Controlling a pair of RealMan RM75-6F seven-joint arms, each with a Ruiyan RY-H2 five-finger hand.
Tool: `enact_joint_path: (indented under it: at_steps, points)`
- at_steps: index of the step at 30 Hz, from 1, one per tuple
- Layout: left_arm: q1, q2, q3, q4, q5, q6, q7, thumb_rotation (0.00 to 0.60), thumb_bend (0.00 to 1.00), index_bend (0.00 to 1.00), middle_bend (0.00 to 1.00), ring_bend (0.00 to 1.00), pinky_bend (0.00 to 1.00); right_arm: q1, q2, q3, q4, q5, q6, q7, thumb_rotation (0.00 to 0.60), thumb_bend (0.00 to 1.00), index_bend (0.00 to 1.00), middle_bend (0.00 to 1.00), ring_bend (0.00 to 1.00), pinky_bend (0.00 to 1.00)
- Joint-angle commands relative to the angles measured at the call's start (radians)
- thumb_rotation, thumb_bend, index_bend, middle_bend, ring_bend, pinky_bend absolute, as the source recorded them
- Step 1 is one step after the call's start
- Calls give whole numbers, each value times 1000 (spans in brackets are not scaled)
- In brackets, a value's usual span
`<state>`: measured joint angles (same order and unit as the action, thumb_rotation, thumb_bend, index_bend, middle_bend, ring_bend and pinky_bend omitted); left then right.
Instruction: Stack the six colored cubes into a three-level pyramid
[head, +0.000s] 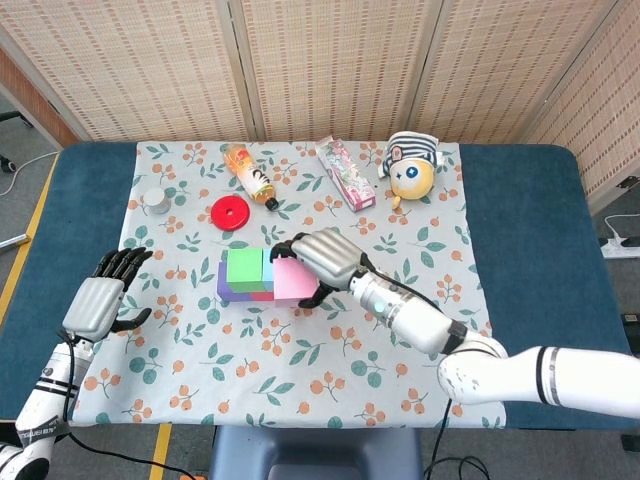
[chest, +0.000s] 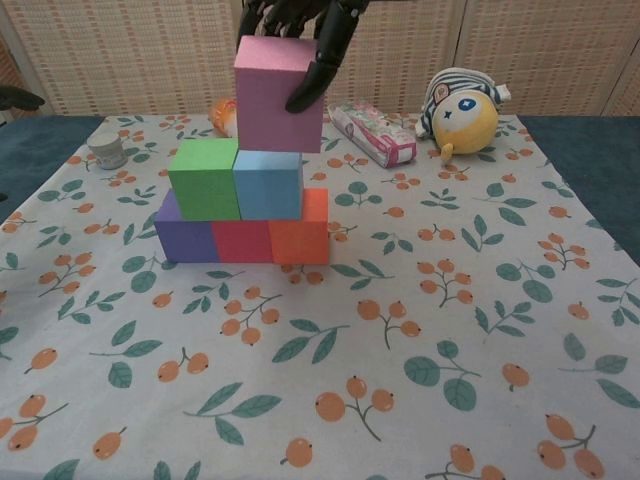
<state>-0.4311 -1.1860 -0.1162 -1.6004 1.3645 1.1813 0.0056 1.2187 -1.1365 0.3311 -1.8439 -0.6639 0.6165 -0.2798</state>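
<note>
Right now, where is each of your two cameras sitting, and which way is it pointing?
Head view: high up, looking down at the whole table; shows both arms, left hand and right hand.
Chest view: low, looking across the cloth; only the right hand's fingers show.
Both see the pink cube held over the stack.

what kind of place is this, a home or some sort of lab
Most likely a lab or demo space staged like a home: woven folding screens form the backdrop, a blue padded table carries a leaf-and-berry print tablecloth, and a power strip lies on the floor.
</note>
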Motion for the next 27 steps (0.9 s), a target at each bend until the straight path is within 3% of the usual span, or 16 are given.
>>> enact_joint_path:
  at_steps: [1, 7, 16, 27]
  points:
    - [0, -1, 0, 2, -1, -1, -1, 600, 294, 76, 46, 0, 34, 73, -64, -14, 87, 71, -8, -1, 600, 118, 361, 344, 265, 415]
    - [2, 0, 0, 6, 0, 0, -12, 600, 294, 76, 46, 0, 33, 150, -130, -44, 202, 124, -44, 3, 600, 118, 352, 344, 262, 400]
    - [1, -4, -2, 20, -5, -7, -28, 600, 294, 76, 46, 0, 33, 215, -191, -52, 345, 97, -111, 45, 600, 119, 344, 344, 250, 375]
    - [1, -7, -3, 25, -8, -11, -40, 600, 293, 76, 46, 0, 33, 274, -248, -81, 429, 106, -122, 70, 600, 119, 340, 345, 250, 372]
